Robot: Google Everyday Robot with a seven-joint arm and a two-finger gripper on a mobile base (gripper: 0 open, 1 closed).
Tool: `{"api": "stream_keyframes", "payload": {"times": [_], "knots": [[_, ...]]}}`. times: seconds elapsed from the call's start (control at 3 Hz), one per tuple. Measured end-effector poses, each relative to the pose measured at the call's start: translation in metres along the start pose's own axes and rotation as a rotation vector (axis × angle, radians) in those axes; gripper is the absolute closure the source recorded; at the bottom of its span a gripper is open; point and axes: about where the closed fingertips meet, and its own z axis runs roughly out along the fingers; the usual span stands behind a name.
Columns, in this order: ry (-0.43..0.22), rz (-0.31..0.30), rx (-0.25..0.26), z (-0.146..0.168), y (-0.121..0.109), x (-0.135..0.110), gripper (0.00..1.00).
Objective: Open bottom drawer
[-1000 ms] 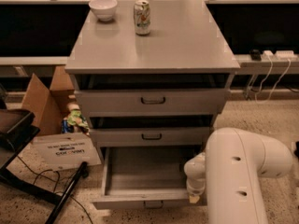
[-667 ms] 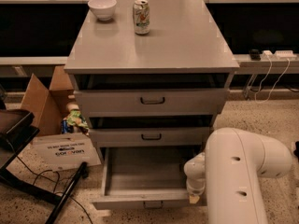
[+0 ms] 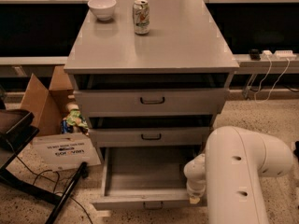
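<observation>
The grey cabinet (image 3: 149, 50) fills the middle of the camera view. Its bottom drawer (image 3: 126, 202) stands pulled out toward me, showing a plain grey shallow tray (image 3: 145, 169) with nothing in it. Its small dark handle (image 3: 153, 205) sits at the middle of the slim front panel. My gripper (image 3: 195, 196) hangs at the right end of that front panel, at the tip of my white arm (image 3: 247, 171), which covers the drawer's right corner.
The top drawer (image 3: 152, 100) and the middle drawer (image 3: 150, 136) sit slightly out. A white bowl (image 3: 102, 7) and a can (image 3: 140, 17) stand on the cabinet top. A cardboard box (image 3: 42, 101) with a white printed side and a black chair base (image 3: 18, 181) lie at the left. Cables (image 3: 271, 78) hang at the right.
</observation>
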Motion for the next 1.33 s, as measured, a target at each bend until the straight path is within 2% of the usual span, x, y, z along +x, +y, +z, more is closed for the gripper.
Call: {"api": "stream_keyframes", "payload": {"times": [0.33, 0.67, 1.33], "knots": [[0.009, 0.004, -0.006, -0.003, 0.008, 0.002, 1.00], [0.031, 0.012, -0.022, -0.012, 0.029, 0.009, 1.00], [0.044, 0.017, -0.031, -0.015, 0.039, 0.012, 1.00]]}}
